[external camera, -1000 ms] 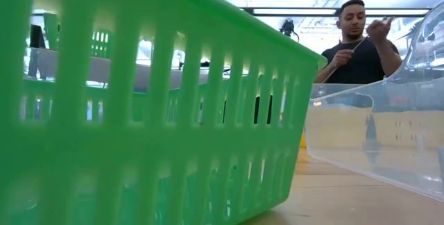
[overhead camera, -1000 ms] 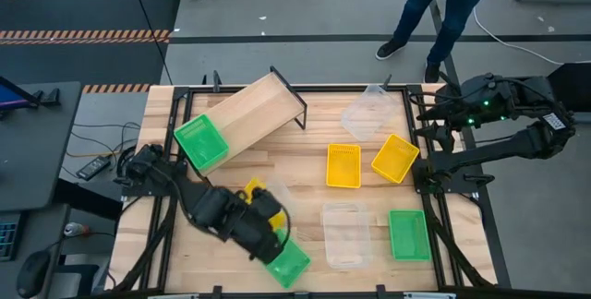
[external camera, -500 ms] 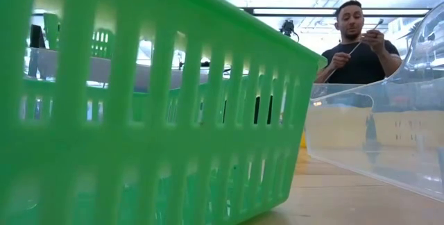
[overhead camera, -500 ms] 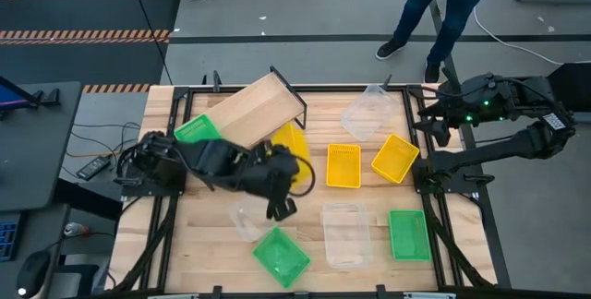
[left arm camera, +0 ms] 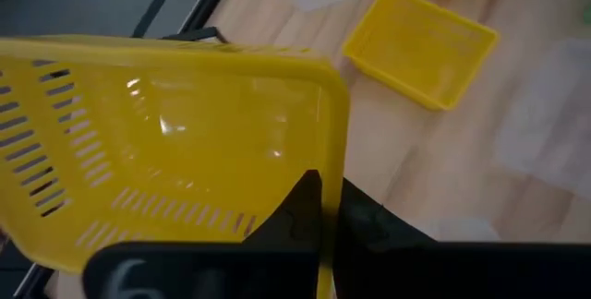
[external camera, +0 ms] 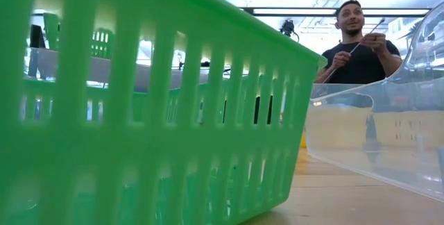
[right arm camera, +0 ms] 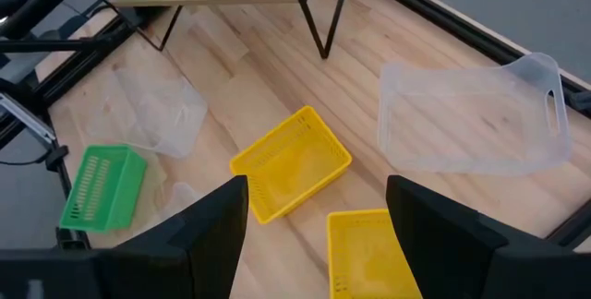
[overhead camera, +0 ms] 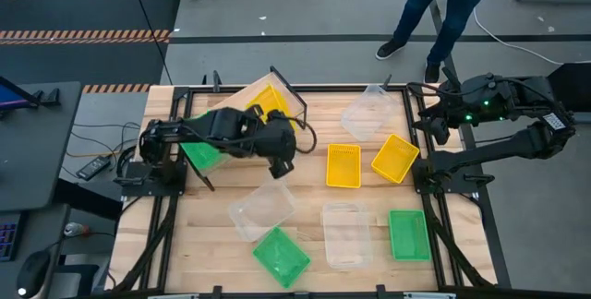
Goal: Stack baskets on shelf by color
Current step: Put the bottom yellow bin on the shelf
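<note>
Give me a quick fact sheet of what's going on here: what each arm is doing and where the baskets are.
left gripper: shut on yellow basket, held above the shelf
right gripper: open, empty, waiting at the table's right edge
on shelf: green basket at its lower end
on table: two yellow, two green, three clear baskets
person: standing behind the table
</note>
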Available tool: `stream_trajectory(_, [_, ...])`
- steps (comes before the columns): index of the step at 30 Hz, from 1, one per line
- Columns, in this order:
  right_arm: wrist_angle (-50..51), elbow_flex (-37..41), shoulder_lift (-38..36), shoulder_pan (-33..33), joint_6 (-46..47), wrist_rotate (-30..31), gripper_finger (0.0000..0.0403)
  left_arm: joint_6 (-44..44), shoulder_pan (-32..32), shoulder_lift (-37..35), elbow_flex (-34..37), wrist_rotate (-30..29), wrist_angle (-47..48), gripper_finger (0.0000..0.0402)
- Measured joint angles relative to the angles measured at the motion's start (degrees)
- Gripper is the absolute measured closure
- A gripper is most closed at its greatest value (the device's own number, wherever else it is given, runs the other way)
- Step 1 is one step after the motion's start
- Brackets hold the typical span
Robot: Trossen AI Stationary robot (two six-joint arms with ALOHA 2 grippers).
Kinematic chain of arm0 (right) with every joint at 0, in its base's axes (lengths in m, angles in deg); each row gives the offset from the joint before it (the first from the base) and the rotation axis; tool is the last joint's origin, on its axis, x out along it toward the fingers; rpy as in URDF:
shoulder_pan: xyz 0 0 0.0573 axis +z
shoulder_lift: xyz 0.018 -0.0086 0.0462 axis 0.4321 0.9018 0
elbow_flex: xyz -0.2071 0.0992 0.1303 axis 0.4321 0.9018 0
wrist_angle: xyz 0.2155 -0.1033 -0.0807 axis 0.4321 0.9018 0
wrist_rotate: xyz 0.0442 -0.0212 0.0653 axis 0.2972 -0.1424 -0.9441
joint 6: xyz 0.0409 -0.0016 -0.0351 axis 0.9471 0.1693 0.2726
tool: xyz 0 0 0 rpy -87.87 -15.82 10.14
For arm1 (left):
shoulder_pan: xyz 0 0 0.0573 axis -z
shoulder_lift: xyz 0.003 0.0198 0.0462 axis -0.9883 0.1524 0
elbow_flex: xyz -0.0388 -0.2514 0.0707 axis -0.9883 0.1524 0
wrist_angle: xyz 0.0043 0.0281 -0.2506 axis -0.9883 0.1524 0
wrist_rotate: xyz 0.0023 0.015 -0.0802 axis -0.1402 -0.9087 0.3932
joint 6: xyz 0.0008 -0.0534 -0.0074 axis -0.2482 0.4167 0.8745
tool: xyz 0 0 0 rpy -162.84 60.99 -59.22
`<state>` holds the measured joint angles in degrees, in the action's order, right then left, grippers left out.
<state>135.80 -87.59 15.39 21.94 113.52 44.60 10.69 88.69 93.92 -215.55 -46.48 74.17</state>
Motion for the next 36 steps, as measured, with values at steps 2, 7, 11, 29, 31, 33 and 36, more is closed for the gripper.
stream_trajectory(2, [0.0,0.0,0.0,0.0,0.5,0.0,0.0139,-0.1,-1.6,0.0,0.3,0.5,-0.1,0.0393])
stream_trajectory(7, [0.0,0.0,0.0,0.0,0.6,0.0,0.0139,-0.5,-5.4,0.0,4.0,1.4,0.0,0.0393])
stream_trajectory(11, [0.0,0.0,0.0,0.0,0.6,0.0,0.0139,-0.5,-8.3,0.1,10.2,5.5,0.0,0.0393])
stream_trajectory(29, [3.5,0.0,0.0,0.0,-0.5,0.1,0.0139,2.5,-13.0,-0.1,24.7,10.7,0.0,0.0387])
stream_trajectory(31, [3.5,0.0,0.0,0.0,-1.0,0.3,0.0139,2.6,-13.5,-0.1,24.3,11.3,0.1,0.0385])
stream_trajectory(33, [3.5,0.0,0.0,0.0,-1.0,0.3,0.0139,2.6,-14.1,-0.4,24.0,12.6,-0.1,0.0384])
stream_trajectory(36, [3.5,0.0,0.0,0.0,-1.1,0.4,0.0139,2.6,-15.0,-1.0,24.0,14.0,0.0,0.0387])
